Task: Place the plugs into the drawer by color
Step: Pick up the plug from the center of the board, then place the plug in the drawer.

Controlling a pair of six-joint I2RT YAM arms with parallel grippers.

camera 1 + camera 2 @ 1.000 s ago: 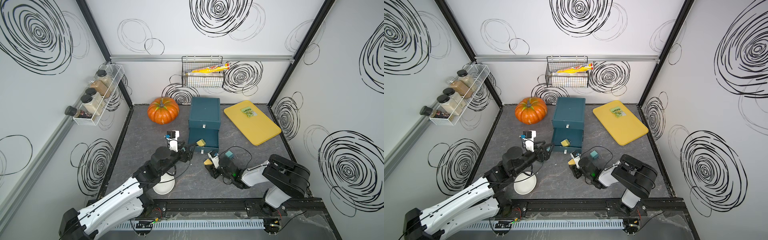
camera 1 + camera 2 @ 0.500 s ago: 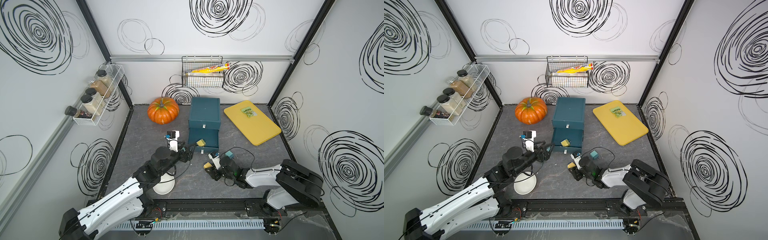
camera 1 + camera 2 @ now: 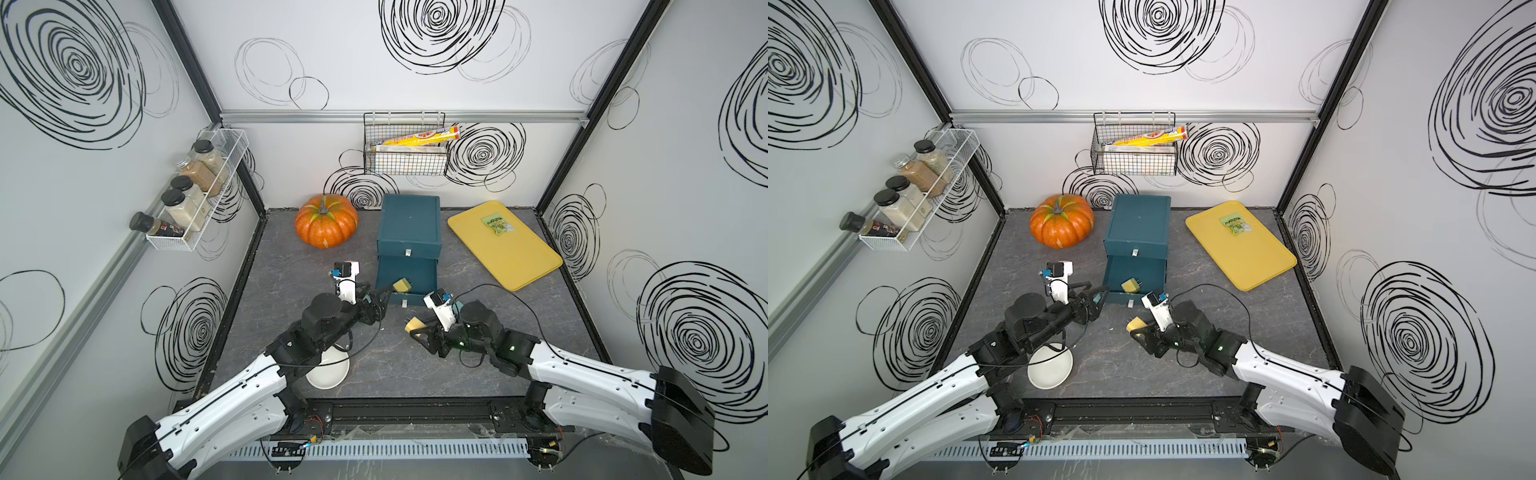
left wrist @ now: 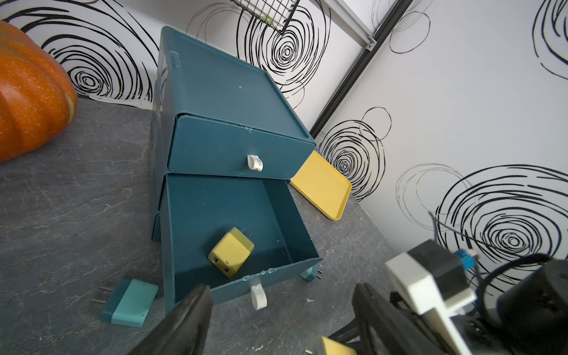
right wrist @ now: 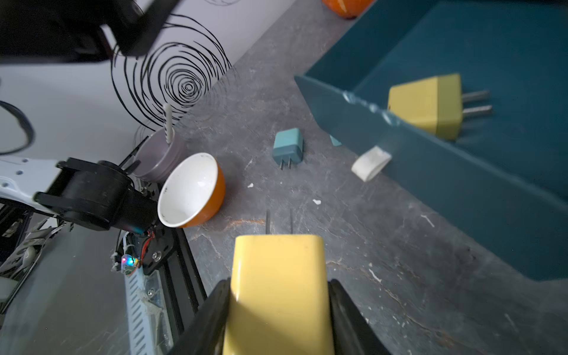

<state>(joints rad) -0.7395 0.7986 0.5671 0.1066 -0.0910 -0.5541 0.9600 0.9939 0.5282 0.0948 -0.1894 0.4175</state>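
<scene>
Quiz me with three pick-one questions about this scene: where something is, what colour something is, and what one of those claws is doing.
1. Where does the unheld yellow plug lie?
A. in the white bowl
B. in the open drawer
C. on the yellow tray

2. What colour is the held plug in the right gripper?
A. teal
B. pink
C. yellow

3. The left gripper is:
A. open and empty
B. shut tight
C. shut on a drawer handle

Answers:
1 B: the left wrist view shows it resting on the floor of the pulled-out drawer.
2 C: the right wrist view shows a pale yellow block pinched between the two fingers.
3 A: its fingers stand wide apart with nothing between them.
</scene>
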